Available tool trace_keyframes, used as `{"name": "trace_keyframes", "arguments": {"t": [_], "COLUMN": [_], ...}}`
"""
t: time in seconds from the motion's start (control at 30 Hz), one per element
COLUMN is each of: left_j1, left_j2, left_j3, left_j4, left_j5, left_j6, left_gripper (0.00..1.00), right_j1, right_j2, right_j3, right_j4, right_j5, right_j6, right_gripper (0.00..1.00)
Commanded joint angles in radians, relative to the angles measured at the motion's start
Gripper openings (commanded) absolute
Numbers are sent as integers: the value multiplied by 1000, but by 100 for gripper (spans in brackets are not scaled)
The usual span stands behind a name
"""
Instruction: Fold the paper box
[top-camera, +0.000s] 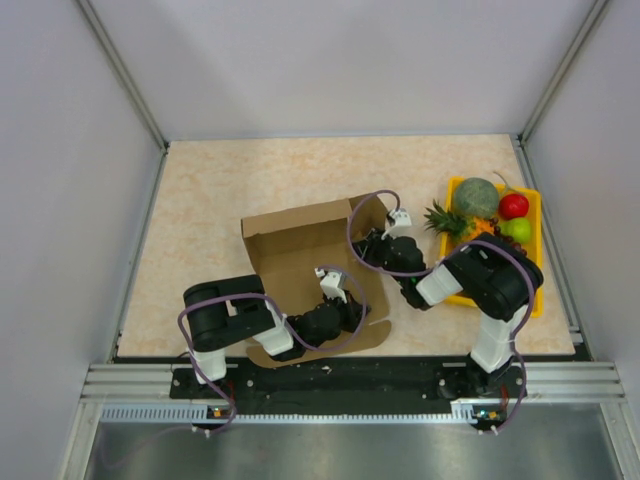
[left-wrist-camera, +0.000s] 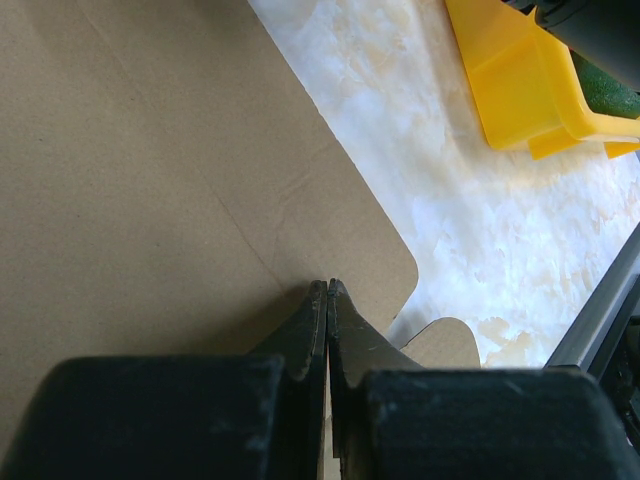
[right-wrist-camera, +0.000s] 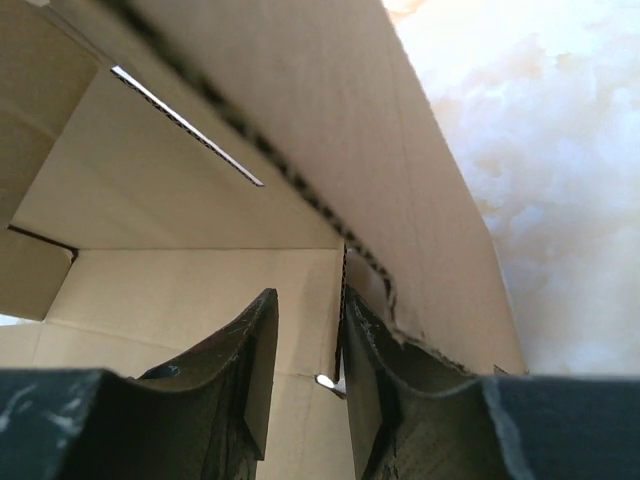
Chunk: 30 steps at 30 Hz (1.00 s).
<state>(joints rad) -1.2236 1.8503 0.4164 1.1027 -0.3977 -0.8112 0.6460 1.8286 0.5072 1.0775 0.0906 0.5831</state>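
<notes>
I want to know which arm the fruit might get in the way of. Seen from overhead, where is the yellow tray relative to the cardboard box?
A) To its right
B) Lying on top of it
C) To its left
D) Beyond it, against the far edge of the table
A: in the overhead view the yellow tray lies on the table to the right of the cardboard box, on the right arm's side.

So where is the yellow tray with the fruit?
From above, the yellow tray sits at the table's right side, just right of the paper box, partly under the right arm.
</notes>
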Motion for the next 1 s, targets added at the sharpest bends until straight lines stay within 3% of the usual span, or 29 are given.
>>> {"name": "trace_keyframes", "arguments": {"t": [0.0, 0.97], "left_j1": [-2, -1], "left_j2": [-2, -11], "left_j3": [-10, -19], "left_j4": [-9, -6], "left_j5": [10, 7], "left_j6": [7, 3], "left_gripper": [0, 0], "right_j1": [20, 87], "right_j2": [-2, 92], "right_j3": [60, 134], "right_j4": [21, -50], "right_j5": [-23, -49], "right_j6": [-29, -95], "right_gripper": [31, 36]}}
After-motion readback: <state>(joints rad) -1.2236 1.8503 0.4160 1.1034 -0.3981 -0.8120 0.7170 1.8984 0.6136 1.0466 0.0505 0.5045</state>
